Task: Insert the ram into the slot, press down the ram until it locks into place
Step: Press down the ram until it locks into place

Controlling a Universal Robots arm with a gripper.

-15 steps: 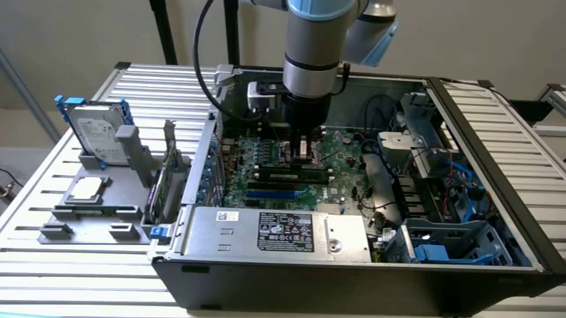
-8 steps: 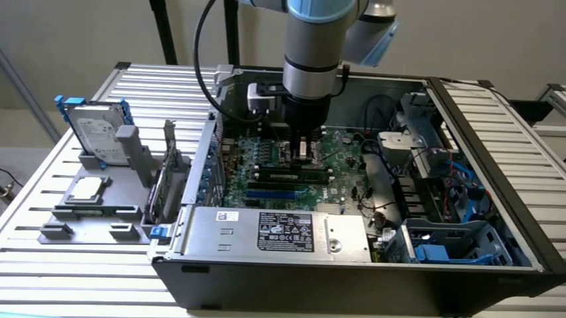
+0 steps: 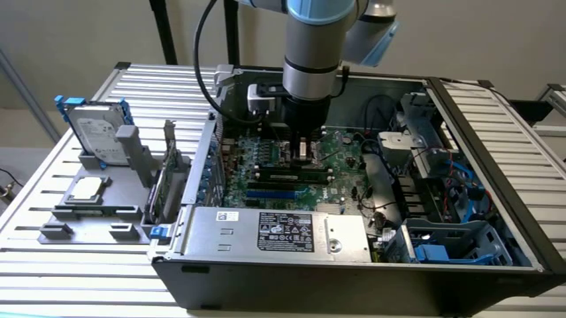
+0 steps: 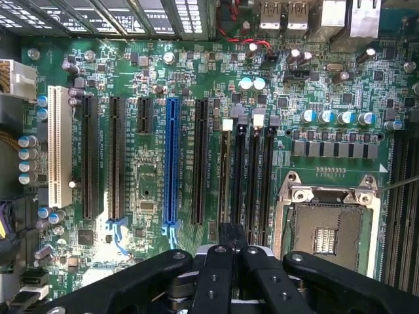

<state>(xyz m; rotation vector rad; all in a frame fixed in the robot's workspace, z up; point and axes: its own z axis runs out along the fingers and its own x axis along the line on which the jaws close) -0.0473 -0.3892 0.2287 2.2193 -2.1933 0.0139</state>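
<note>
The ram (image 3: 292,177), a thin green stick with dark chips, stands on edge in one of the parallel black slots (image 3: 311,171) near the middle of the motherboard. Seen edge-on in the wrist view, the ram (image 4: 224,176) fills the slot (image 4: 224,140) nearest the long black expansion socket, and two neighbouring slots hold nothing. My gripper (image 3: 303,159) hangs straight down over the ram's middle. Its fingers (image 4: 226,237) are shut together right above the ram's top edge and cover its other half. Whether they touch the ram I cannot tell.
The motherboard (image 3: 340,149) lies inside an open black computer case (image 3: 354,278), with the power supply (image 3: 265,232) at the front and drive bays and cables (image 3: 442,199) on the exterior view's right. A blue socket (image 4: 171,163) and a processor socket (image 4: 327,229) flank the memory slots. Outside on the exterior view's left, a grey fixture (image 3: 97,199) holds a hard drive.
</note>
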